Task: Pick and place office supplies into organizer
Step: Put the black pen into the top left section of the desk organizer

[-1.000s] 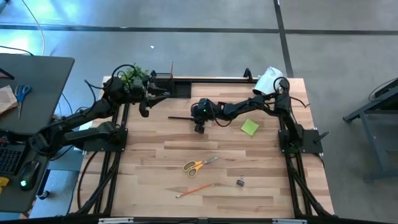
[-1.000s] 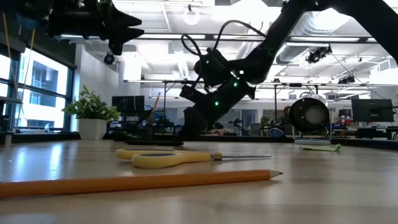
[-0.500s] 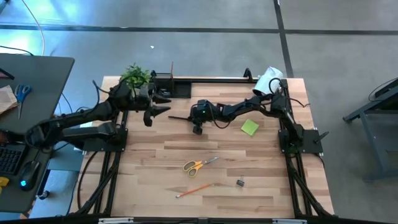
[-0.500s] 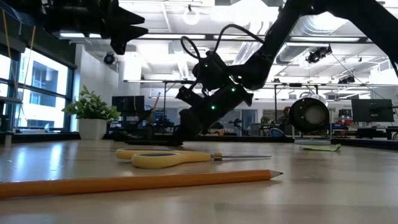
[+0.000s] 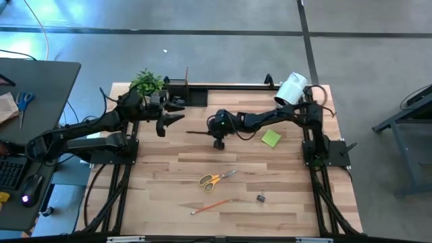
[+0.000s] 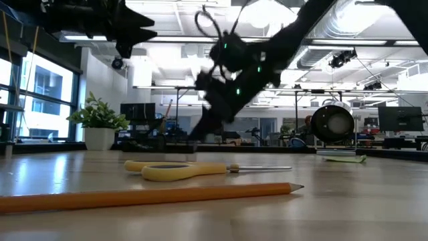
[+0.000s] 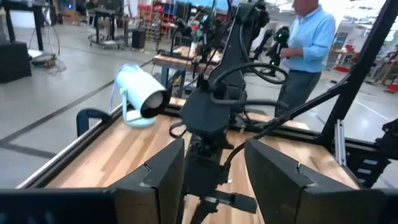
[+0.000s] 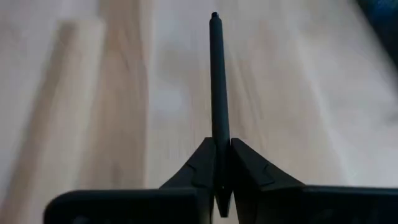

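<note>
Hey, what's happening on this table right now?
The right hand is shut on a black pen at the table's middle. The left hand hovers open near the organizer. Yellow-handled scissors, an orange pencil, a sticky-note pad and a binder clip lie on the table.

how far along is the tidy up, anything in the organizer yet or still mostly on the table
Done: at least one orange pencil stands in the organizer; its other contents can't be made out. In hand: the right gripper is shut on a black pen; the left gripper hangs open near the organizer. Left: yellow-handled scissors, an orange pencil, a binder clip and the green sticky-note pad.
</note>
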You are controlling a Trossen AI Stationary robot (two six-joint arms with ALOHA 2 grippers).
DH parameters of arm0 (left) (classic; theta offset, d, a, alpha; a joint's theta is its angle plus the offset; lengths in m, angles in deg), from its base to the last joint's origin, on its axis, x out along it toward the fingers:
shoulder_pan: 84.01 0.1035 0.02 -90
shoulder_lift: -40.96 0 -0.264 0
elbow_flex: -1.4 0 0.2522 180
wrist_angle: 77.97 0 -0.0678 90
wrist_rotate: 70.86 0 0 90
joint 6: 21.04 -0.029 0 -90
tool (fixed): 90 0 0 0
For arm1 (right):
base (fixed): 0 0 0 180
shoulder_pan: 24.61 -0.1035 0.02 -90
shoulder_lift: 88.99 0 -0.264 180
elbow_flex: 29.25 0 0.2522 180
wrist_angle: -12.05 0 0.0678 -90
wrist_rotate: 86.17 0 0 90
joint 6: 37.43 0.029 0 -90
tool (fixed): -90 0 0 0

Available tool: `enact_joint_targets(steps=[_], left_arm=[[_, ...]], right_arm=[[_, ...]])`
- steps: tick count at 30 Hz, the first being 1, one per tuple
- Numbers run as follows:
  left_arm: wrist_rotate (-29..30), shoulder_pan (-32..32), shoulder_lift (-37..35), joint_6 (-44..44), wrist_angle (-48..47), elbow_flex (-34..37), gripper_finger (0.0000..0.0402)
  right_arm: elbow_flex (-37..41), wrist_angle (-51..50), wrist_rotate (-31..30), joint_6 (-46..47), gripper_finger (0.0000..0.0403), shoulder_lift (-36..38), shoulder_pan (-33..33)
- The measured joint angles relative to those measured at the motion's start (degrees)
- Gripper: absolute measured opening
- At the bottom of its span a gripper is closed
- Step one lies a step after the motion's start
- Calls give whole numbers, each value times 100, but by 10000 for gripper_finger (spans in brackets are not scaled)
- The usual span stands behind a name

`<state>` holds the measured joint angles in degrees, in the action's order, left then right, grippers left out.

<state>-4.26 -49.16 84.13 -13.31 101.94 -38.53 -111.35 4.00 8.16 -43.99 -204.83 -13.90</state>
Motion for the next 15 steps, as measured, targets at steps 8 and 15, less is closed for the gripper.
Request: enact_joint_targets(steps=[8,15], left_arm=[[-144,1,-495,-122,-22,0,159],[-339,-2,-395,-441,30,0,159]], right_arm=[[1597,1433,-178,94,10,1418,73],[3929,4708,234,1060,17,3044,546]])
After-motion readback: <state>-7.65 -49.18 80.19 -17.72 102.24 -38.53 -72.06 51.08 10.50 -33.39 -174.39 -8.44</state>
